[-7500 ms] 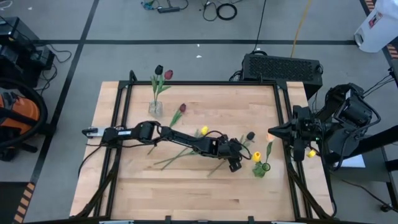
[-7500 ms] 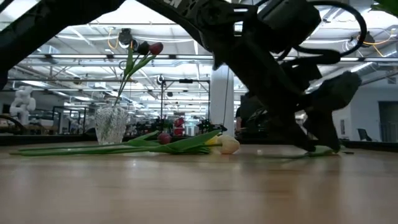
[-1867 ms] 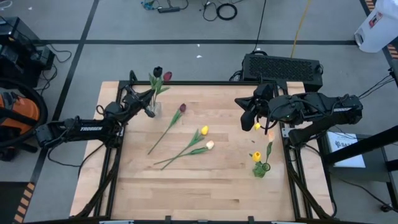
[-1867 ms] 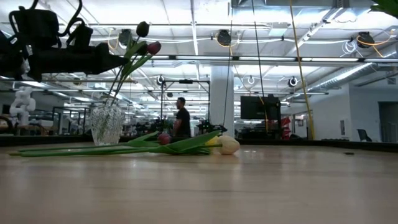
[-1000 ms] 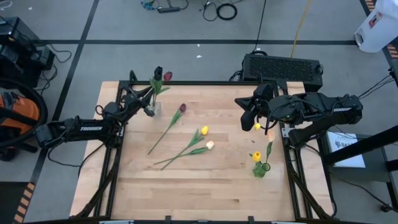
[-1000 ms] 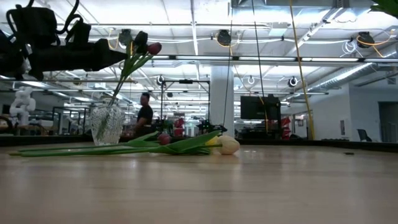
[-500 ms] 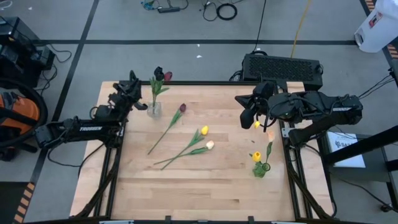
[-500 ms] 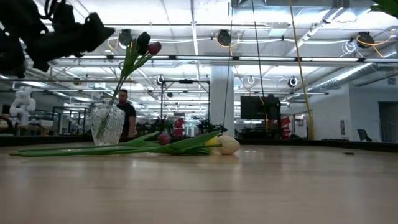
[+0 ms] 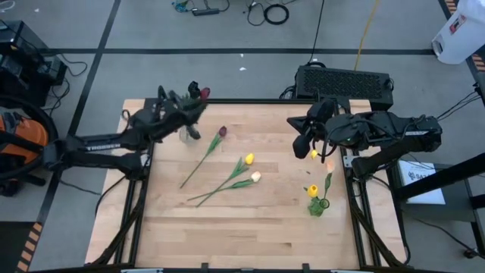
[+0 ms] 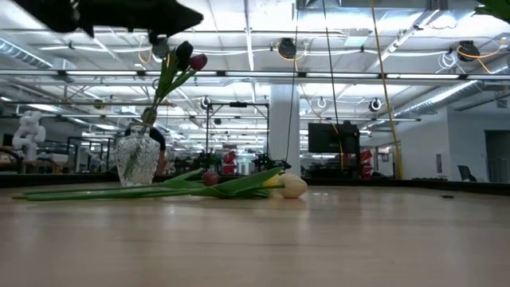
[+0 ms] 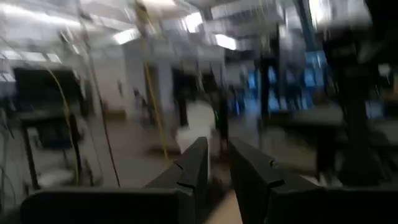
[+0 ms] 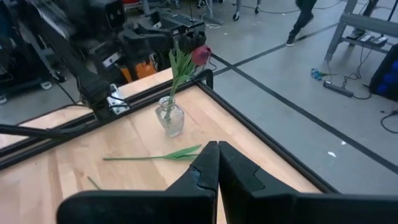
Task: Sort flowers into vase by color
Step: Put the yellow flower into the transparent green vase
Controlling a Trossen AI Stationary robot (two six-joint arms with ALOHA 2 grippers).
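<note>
A glass vase (image 10: 137,159) stands at the table's far left, holding two near-black tulips (image 10: 183,54) and a dark red tulip (image 10: 198,61); it also shows in the right wrist view (image 12: 170,118). My left gripper (image 9: 198,110) hovers above these heads, its fingers (image 11: 199,165) a narrow gap apart with nothing between them. A dark red tulip (image 9: 222,131), a yellow one (image 9: 248,159) and a cream one (image 9: 256,177) lie flat mid-table. My right gripper (image 9: 290,122) waits shut (image 12: 217,155) above the far right.
A small vase (image 9: 323,203) with a yellow tulip (image 9: 312,191) stands at the near right. Black rails (image 9: 148,174) run along the table's left and right edges. A black box (image 9: 345,82) sits behind the far edge. A person passes behind the glass vase in the low view.
My left gripper has drawn back from the stems at the vase toward the far left corner, risen, and swung toward the right over the flower heads. The three tulips stay in the vase. The person in the room has walked leftward behind the vase.
</note>
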